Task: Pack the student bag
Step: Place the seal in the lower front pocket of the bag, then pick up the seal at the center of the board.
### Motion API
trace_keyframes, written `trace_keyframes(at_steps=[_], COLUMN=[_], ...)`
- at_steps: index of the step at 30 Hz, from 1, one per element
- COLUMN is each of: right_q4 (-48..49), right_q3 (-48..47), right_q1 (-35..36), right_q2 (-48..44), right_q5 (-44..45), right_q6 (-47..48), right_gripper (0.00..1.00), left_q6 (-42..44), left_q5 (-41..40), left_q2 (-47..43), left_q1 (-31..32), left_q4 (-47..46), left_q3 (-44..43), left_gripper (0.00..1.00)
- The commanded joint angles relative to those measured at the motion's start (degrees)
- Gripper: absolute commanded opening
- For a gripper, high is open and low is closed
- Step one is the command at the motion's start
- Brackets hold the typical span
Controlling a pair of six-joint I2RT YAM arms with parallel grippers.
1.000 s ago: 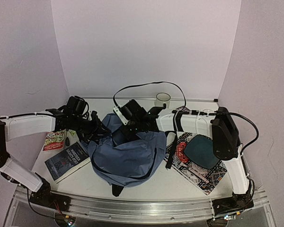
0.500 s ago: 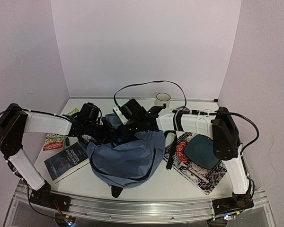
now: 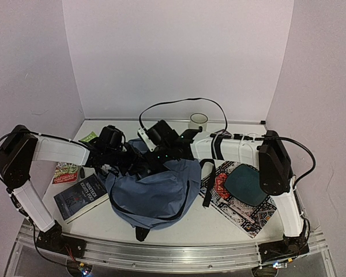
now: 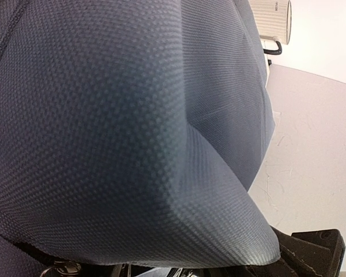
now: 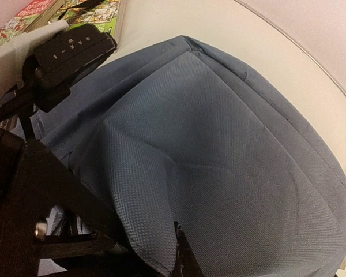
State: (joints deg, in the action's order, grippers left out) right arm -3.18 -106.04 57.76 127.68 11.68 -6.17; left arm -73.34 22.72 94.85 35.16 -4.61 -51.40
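Observation:
The student bag (image 3: 155,193), slate-blue and slumped, lies mid-table with a black strap (image 3: 207,186) trailing off its right side. My right gripper (image 3: 154,158) is at the bag's far top edge. In the right wrist view a fold of the bag's fabric (image 5: 219,161) is pinched between my fingers (image 5: 185,257). My left gripper (image 3: 132,163) presses against the bag's far left edge, close beside the right one. In the left wrist view the bag's fabric (image 4: 132,127) fills most of the frame and hides the jaws. The left gripper's body shows in the right wrist view (image 5: 69,52).
A dark blue book (image 3: 81,196) and a red-and-green booklet (image 3: 66,171) lie left of the bag. A patterned mat (image 3: 245,214) with a dark teal oval thing (image 3: 245,184) on it lies to the right. A white cup (image 3: 199,119) stands at the back.
My left arm has swung right, bringing its gripper in against the bag's far left edge. The right gripper and the bag have barely moved.

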Motion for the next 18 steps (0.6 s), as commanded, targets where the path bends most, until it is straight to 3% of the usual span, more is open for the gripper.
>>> trace_keyframes(at_steps=[1, 9, 18], right_q4=[1.65, 1.61, 1.67], right_q3=[-2.63, -1.75, -0.12], right_q1=[0.56, 0.60, 0.55], right_q2=[-3.32, -3.40, -3.75], right_q5=[-1.15, -0.53, -0.52], right_q6=[-0.51, -0.42, -1.04], right_gripper=[0.00, 0.00, 0.00], left_q6=[3.39, 16.77, 26.68], left_q5=[-2.21, -12.41, -23.71], left_q2=[-2.19, -9.11, -16.44], left_q1=[-0.16, -0.65, -3.20], left_q4=[-0.53, 17.95, 34.96], left_q3=[-2.86, -6.33, -6.41], left_gripper=[0.42, 0.53, 0.56])
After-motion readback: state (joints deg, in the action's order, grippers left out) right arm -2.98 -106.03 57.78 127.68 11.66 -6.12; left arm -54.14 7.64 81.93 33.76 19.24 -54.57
